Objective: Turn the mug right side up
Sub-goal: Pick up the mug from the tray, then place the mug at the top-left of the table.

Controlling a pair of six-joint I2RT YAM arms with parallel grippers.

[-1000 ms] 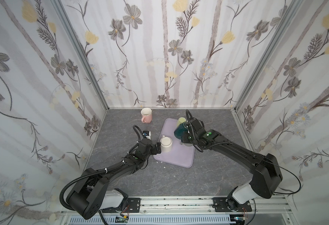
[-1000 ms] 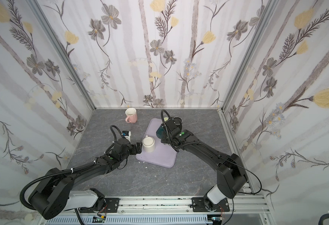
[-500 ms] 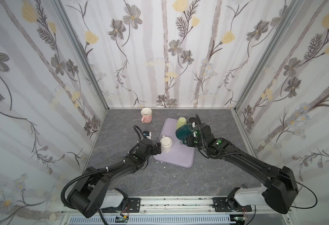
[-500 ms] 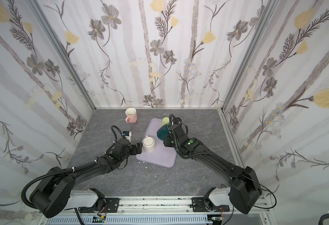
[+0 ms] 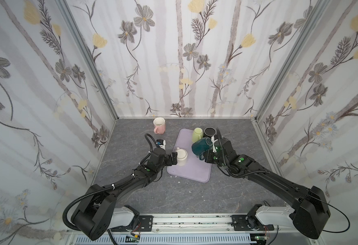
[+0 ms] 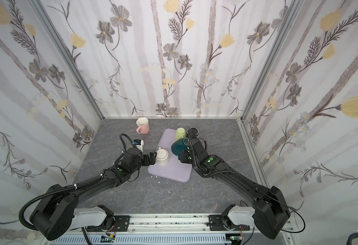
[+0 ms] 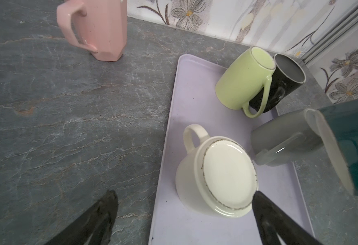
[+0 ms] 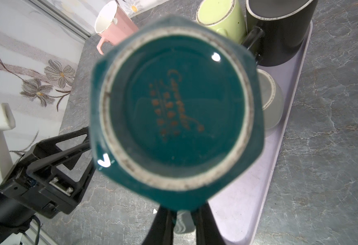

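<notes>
- Mugs, six in all.
- Teal mug [image 5: 200,146], one: lifted clear above the tray, tipped over on a slant. In the right wrist view its glazed underside [image 8: 173,112], with gold lettering, faces the camera.
- Right gripper [image 8: 183,218], one: jaws clamped on the teal mug's handle, a finger on either side of it.
- Cream mug [image 5: 181,157], one: upside down on the near left part of the tray, base up, handle pointing away from the left arm.
- Left gripper [image 7: 184,203], one: jaws spread wide and holding nothing. The cream mug [image 7: 220,174] sits just ahead of the tips; one tip lies close against its base rim, and contact cannot be told.
- Lime-green mug [image 5: 197,134], one: upside down at the far end of the tray, touching the black mug.
- Black mug [image 5: 210,132], one: upside down, base up, at the tray's far right corner.
- Grey mug [image 7: 284,135], one: on the tray beneath the lifted teal mug, hidden in both top views. Which way up it stands cannot be told.
- Pink mug [image 5: 159,125], one: upright on the table, off the tray, near the back wall, handle toward the arms.
- Lilac tray [image 5: 195,174], one: flat, rectangular, between the two arms.
- Grey marbled table [image 5: 195,197], one.
</notes>
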